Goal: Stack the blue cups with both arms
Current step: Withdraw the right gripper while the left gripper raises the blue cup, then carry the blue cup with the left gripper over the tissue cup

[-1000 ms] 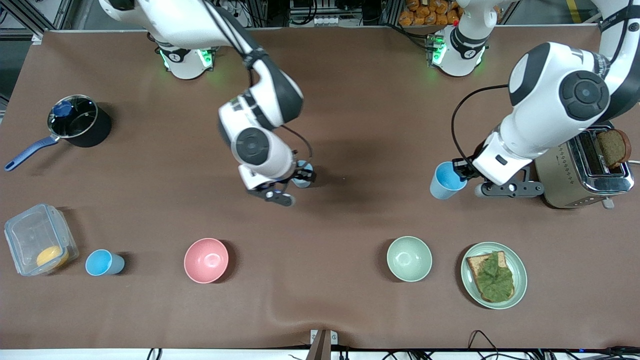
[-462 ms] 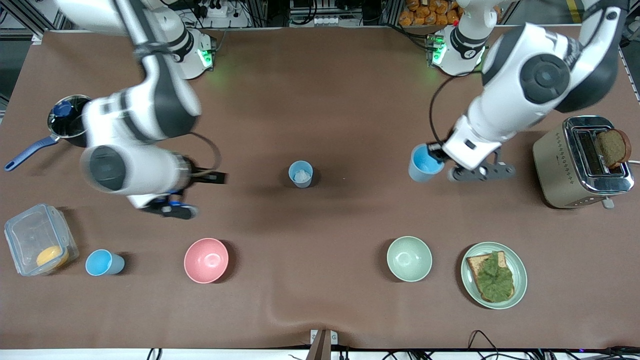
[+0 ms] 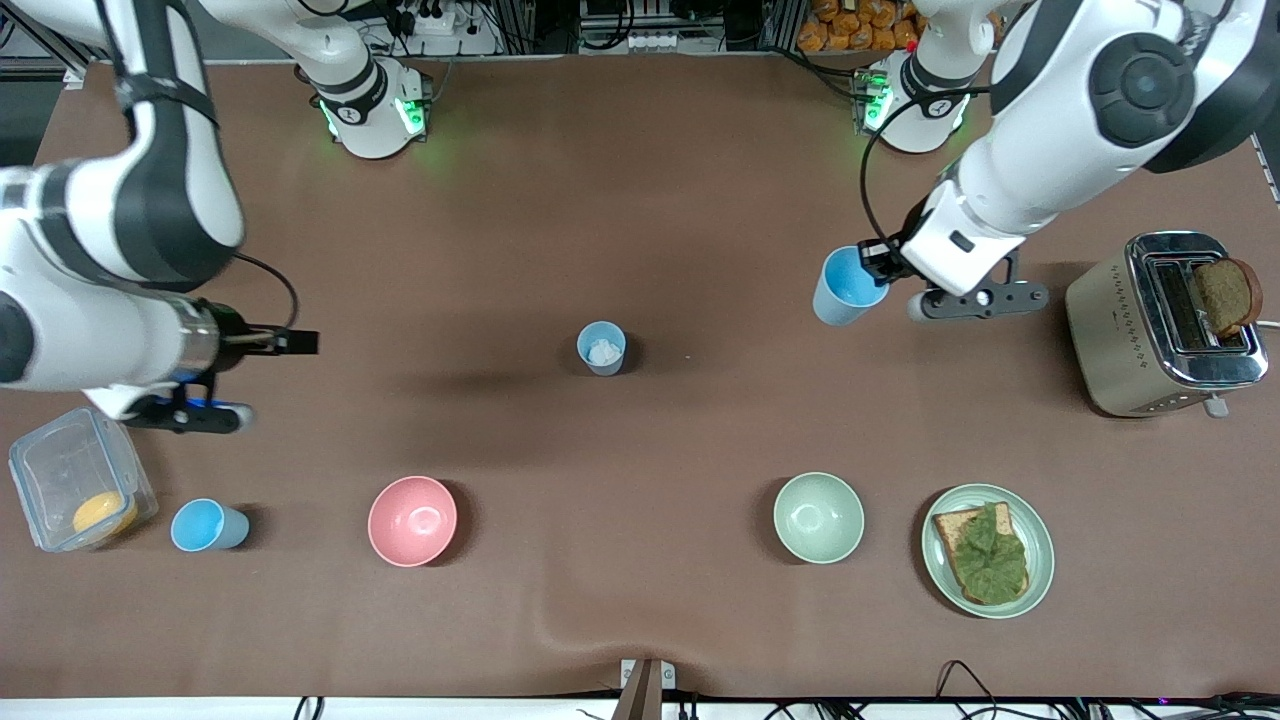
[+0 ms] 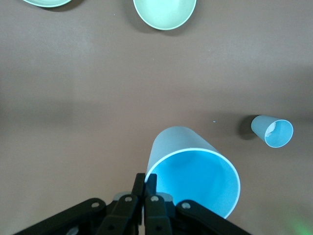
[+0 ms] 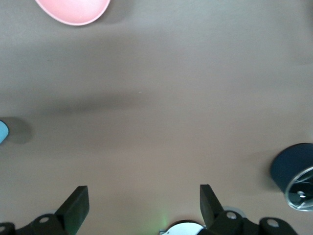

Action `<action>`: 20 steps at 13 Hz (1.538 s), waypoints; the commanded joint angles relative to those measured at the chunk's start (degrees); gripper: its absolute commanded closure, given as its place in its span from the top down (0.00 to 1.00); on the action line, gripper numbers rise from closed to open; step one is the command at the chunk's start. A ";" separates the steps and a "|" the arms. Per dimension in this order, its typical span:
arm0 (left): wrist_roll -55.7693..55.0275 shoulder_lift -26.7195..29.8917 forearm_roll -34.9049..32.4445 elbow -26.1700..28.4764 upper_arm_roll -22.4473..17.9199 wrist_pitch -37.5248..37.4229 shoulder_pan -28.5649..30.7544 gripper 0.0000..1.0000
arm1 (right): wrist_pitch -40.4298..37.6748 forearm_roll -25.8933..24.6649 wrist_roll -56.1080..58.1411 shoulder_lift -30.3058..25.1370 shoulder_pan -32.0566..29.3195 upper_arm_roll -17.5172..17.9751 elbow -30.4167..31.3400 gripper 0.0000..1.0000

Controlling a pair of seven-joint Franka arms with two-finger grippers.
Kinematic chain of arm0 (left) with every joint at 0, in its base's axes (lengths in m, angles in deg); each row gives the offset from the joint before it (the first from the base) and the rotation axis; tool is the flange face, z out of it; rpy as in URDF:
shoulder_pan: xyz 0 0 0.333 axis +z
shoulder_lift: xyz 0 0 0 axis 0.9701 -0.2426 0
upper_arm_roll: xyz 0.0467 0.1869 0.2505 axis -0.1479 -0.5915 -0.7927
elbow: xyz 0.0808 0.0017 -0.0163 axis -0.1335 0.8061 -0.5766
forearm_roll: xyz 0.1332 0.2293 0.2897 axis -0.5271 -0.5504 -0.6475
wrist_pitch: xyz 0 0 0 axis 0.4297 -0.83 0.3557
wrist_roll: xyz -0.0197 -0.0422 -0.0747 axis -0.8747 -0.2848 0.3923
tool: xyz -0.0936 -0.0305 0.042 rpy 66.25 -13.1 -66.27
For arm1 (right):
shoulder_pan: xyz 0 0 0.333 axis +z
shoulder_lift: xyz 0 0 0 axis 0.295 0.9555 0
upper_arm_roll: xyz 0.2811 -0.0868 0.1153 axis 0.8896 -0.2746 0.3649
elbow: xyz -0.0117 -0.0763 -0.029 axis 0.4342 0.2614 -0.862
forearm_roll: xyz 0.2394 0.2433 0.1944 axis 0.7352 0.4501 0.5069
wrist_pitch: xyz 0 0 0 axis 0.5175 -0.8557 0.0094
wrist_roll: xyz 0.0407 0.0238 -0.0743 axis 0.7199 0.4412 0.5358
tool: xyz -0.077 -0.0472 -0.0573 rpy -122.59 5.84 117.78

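Observation:
My left gripper (image 3: pixel 884 266) is shut on the rim of a light-blue cup (image 3: pixel 846 285) and holds it tilted above the table, beside the toaster. In the left wrist view the fingers (image 4: pixel 149 185) pinch this cup's (image 4: pixel 195 174) rim. A second blue cup (image 3: pixel 601 348) stands upright at the table's middle with something white inside; it also shows in the left wrist view (image 4: pixel 273 130). A third blue cup (image 3: pixel 206 526) sits between the plastic box and the pink bowl. My right gripper (image 3: pixel 296 343) is open and empty over bare table near the pot; its jaws (image 5: pixel 143 203) stand wide apart.
A pink bowl (image 3: pixel 412 520) and a pale green bowl (image 3: pixel 818 517) sit nearer the front camera. A plate with toast (image 3: pixel 987 550), a toaster (image 3: pixel 1165 325), a black pot (image 3: pixel 158 242) and a clear plastic box (image 3: pixel 75 478) stand toward the table's ends.
My right gripper let go of the middle cup and swung away toward the right arm's end. My left gripper carried its cup up and away from the front camera.

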 commanded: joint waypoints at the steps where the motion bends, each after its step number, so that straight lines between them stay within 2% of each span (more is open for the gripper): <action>1: 0.49 -0.05 1.56 -1.23 0.47 -1.04 -0.35 0.00 | 6.82 -1.99 1.04 -12.24 -4.66 1.47 11.11 1.00; 4: -0.20 -1.97 1.47 -1.24 3.27 0.27 -2.80 0.00 | 7.29 -2.07 1.56 -17.53 -8.53 1.56 11.93 1.00; 6: -3.09 -5.21 1.39 -1.76 3.63 1.85 -8.23 0.00 | 3.69 -2.16 8.73 -18.33 -9.68 1.65 11.40 1.00; 8: -8.01 -11.01 0.25 -5.27 3.54 5.45 -13.95 0.00 | 3.86 -2.16 10.88 -17.99 -10.83 1.65 11.40 1.00; 9: -10.73 -13.39 -2.37 -5.63 3.19 8.86 -17.89 0.00 | 4.29 -2.34 10.71 -17.55 -10.83 1.65 11.49 1.00; 11: -18.28 -18.83 -8.17 -6.33 3.19 12.22 -22.22 0.00 | 7.36 -3.04 10.53 -17.11 -10.74 1.65 11.66 1.00; 13: -21.47 -25.15 -12.48 -11.75 2.58 14.08 -26.26 0.00 | 8.34 -3.04 9.39 -16.75 -10.48 1.65 11.84 1.00; 15: -23.93 -29.92 -13.82 -17.74 -1.97 14.78 -32.49 0.00 | 8.25 -3.04 7.63 -16.75 -10.21 1.65 11.93 1.00; 18: -26.48 -31.25 -13.38 -18.29 -14.35 22.24 -43.83 0.00 | 8.43 -3.04 7.01 -16.67 -9.51 1.65 11.93 1.00; 20: -26.40 -32.04 -13.38 -18.29 -17.10 22.78 -46.14 0.00 | 8.25 -3.04 7.10 -16.58 -9.42 1.65 11.49 1.00</action>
